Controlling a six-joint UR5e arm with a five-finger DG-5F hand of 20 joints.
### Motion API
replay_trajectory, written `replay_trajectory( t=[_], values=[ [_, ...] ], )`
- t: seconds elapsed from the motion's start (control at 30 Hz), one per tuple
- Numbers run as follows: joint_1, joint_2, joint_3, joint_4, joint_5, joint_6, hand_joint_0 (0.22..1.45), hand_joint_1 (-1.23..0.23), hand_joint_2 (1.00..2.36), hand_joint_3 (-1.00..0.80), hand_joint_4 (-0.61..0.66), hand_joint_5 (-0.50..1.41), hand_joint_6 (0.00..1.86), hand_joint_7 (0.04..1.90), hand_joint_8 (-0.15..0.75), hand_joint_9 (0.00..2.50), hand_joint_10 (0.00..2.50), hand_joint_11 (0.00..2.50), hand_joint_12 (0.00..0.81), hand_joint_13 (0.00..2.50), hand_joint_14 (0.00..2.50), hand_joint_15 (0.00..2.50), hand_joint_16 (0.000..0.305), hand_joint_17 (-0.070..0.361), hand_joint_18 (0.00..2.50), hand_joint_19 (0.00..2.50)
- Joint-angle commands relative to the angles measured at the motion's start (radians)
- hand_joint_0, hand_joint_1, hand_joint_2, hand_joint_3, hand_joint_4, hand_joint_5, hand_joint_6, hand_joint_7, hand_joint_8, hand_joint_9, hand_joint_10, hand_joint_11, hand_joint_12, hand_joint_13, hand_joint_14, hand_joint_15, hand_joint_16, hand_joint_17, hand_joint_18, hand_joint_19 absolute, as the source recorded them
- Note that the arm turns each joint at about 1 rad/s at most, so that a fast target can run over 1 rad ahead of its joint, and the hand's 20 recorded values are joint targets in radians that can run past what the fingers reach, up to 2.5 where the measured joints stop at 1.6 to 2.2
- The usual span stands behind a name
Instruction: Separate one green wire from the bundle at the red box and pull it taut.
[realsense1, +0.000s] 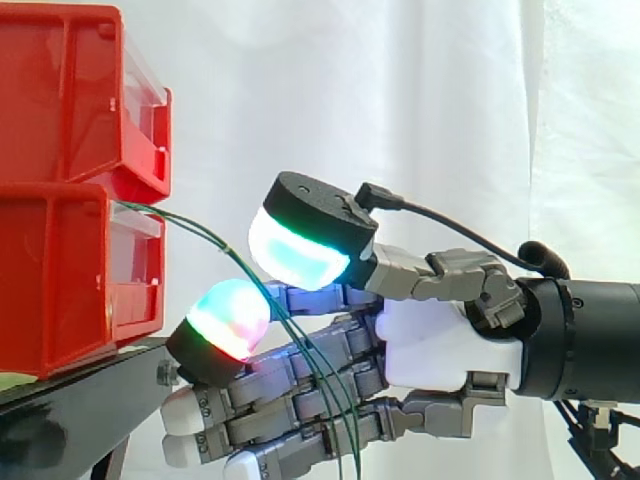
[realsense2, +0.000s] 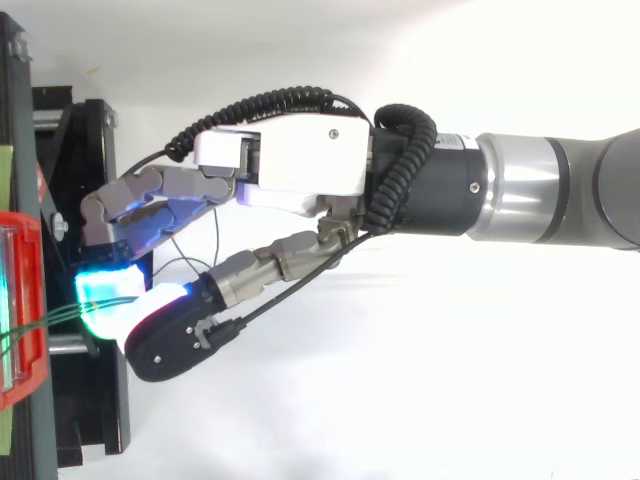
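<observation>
Green wires (realsense1: 186, 224) are trailing out of the front of the lower red bin (realsense1: 60, 280), which is sitting at the edge of the black stand (realsense1: 90, 395). They are running between the thumb's cyan-green pad (realsense1: 295, 250) and a red-green fingertip (realsense1: 228, 318), which are pinching together on them. From there the strands are drooping down across the hand's (realsense1: 440, 345) other fingers, which are lying straight beneath, just off the stand's edge.

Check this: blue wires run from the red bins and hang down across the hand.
Not blue: the side view shows green wires. They do run from the red bins and hang down across the hand.
</observation>
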Motion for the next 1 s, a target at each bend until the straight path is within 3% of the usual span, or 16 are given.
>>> replay_trajectory(
  t=[0.0, 0.4, 0.63, 0.97],
  values=[
    [-0.003, 0.0, 0.001, -0.003, -0.004, 0.0, 0.54, -0.57, 1.0, -0.46, 0.22, -0.12, 0.56, 1.23, 0.275, 0.64, 0.0, 0.1, 0.297, 0.52, 0.0, 0.05, 0.046, 0.104, 0.61, 0.22],
    [-0.012, 0.003, 0.01, -0.01, -0.018, 0.002, 0.59, -0.54, 1.01, -0.36, 0.2, -0.13, 0.63, 1.18, 0.273, 0.64, 0.0, 0.11, 0.289, 0.51, 0.0, 0.06, 0.045, 0.101, 0.59, 0.24],
    [-0.02, 0.008, 0.046, -0.069, -0.033, 0.0, 0.59, -0.63, 1.01, -0.25, 0.18, -0.18, 0.79, 1.0, 0.278, 0.63, 0.0, 0.18, 0.293, 0.52, 0.0, 0.07, 0.045, 0.102, 0.6, 0.23],
    [-0.023, 0.039, 0.046, -0.129, -0.037, -0.003, 0.6, -0.73, 1.01, -0.25, 0.2, -0.2, 0.89, 0.95, 0.297, 0.64, 0.01, 0.25, 0.302, 0.53, 0.0, 0.06, 0.046, 0.104, 0.63, 0.21]
  ],
)
